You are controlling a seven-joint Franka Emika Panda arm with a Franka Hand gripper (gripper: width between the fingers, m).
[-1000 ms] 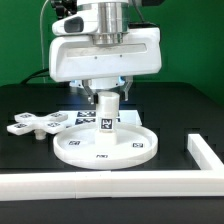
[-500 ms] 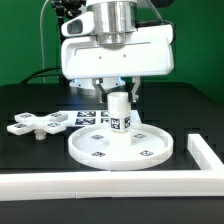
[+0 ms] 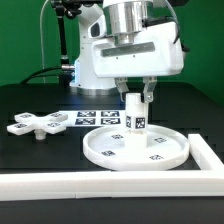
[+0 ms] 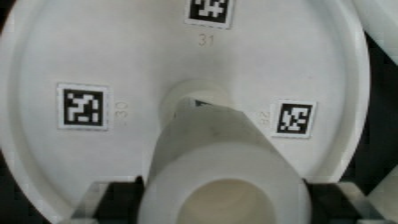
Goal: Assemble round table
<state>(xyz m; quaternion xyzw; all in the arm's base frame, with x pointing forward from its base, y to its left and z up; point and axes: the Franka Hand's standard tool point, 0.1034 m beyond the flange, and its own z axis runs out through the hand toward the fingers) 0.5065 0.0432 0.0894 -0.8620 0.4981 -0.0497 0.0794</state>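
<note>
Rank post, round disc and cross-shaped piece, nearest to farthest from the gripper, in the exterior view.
1. The post, clamped between the fingers.
2. The round disc, directly beneath it.
3. The cross-shaped piece, far at the exterior view's left.

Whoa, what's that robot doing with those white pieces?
The robot arm is building a little round table. Its jaws are shut on the short post, which stands upright in the middle of the big round disc. The cross-shaped piece lies untouched off to the exterior view's left, so it is not yet joined on.
</note>
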